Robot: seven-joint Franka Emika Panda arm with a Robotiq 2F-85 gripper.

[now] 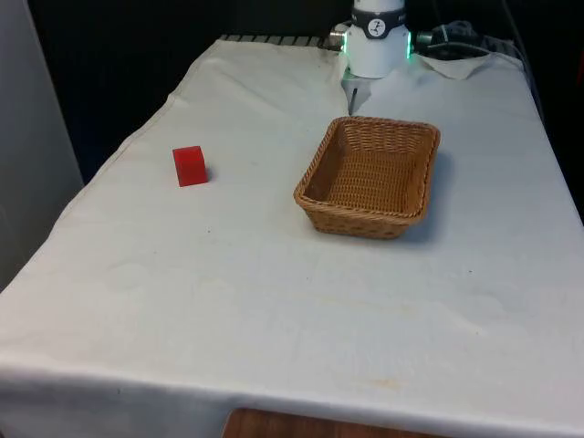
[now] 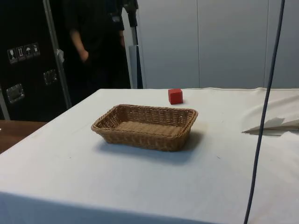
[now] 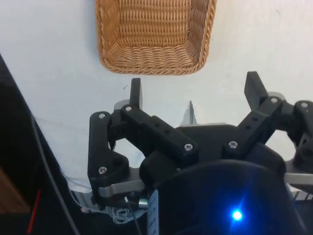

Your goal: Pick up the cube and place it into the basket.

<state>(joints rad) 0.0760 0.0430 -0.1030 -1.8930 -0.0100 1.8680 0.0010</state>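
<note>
A small red cube (image 1: 190,166) sits on the white cloth toward the front view's left, well apart from the basket; in the side view the cube (image 2: 175,96) lies beyond the basket. The woven wicker basket (image 1: 369,179) stands empty near the table's middle and also appears as basket (image 2: 145,127) and basket (image 3: 154,36). My gripper (image 3: 194,88) hangs high above the table's middle, looking down on the basket's near wall. Its two black fingers (image 3: 135,92) stand wide apart with nothing between them.
The robot base (image 1: 378,41) stands at the table's far end with cables (image 1: 456,41) beside it. A dark cable (image 2: 264,116) hangs across the side view. A person in dark clothes (image 2: 93,42) stands behind the table by dark cabinets.
</note>
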